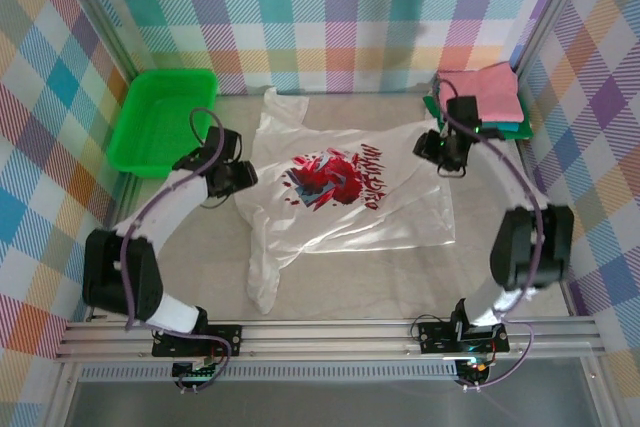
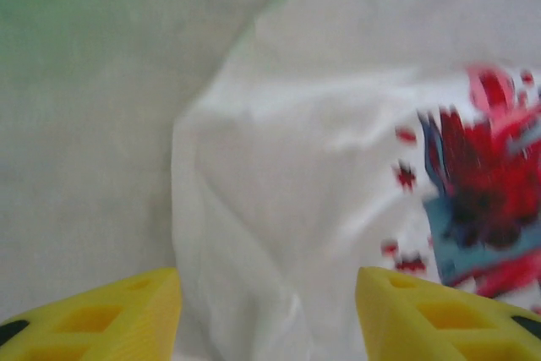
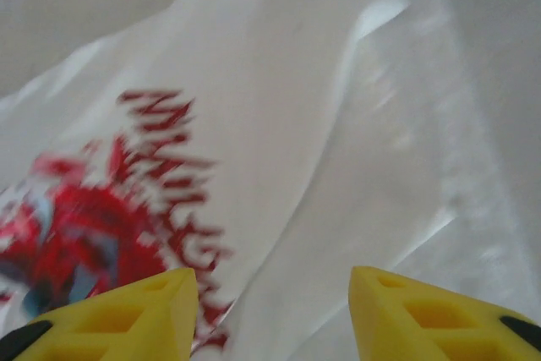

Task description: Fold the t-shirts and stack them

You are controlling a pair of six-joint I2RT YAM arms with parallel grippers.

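A white t-shirt (image 1: 340,187) with a red-and-black chest print lies spread on the table, one sleeve trailing toward the near left. My left gripper (image 1: 240,175) hovers over its left edge. In the left wrist view the yellow fingers (image 2: 110,319) stand apart, the left gripper (image 2: 269,314) open above wrinkled white cloth (image 2: 279,192). My right gripper (image 1: 440,152) is over the shirt's right side. It too is open (image 3: 275,314), fingertips (image 3: 431,319) wide above the white t-shirt (image 3: 355,166) beside the red lettering. Folded t-shirts, pink on top (image 1: 485,92) with teal and green below (image 1: 515,129), are stacked at the back right.
A green plastic tray (image 1: 160,117) sits at the back left corner. Checked walls close in the table on three sides. Bare table surface (image 1: 380,282) lies between the shirt and the arm bases.
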